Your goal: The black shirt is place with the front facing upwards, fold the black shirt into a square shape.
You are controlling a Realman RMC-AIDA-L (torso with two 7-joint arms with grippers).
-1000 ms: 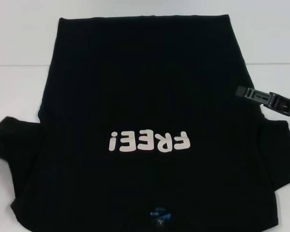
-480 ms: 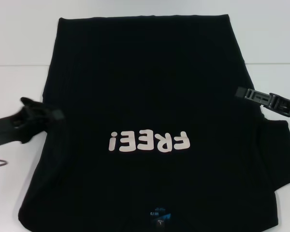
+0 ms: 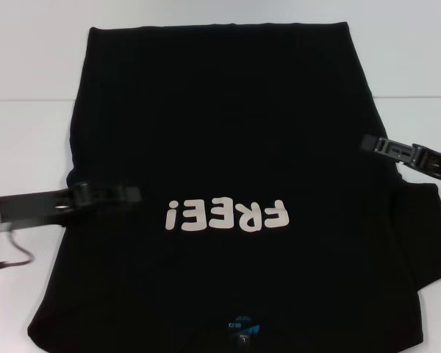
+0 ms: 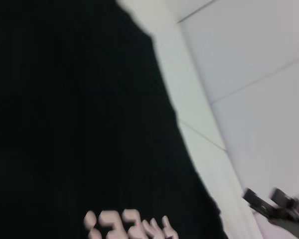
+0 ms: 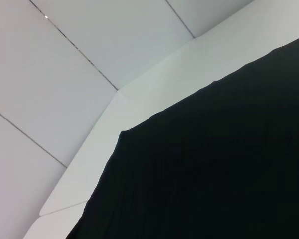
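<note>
Left gripper [image 3: 128,194]: reaching in from the left edge of the head view, lying over the shirt [image 3: 228,147] at mid-left, just left of the "FREE!" lettering [image 3: 226,215]; whether its fingers are open or closed cannot be told. Right gripper [image 3: 371,143]: sitting at the shirt's right edge, mid-right of the frame; fingers open. Shirt: lying flat, front up, on the white table [image 3: 29,66], filling the centre of the frame, lettering reading upside down, blue neck label [image 3: 241,327] showing at bottom centre.
</note>
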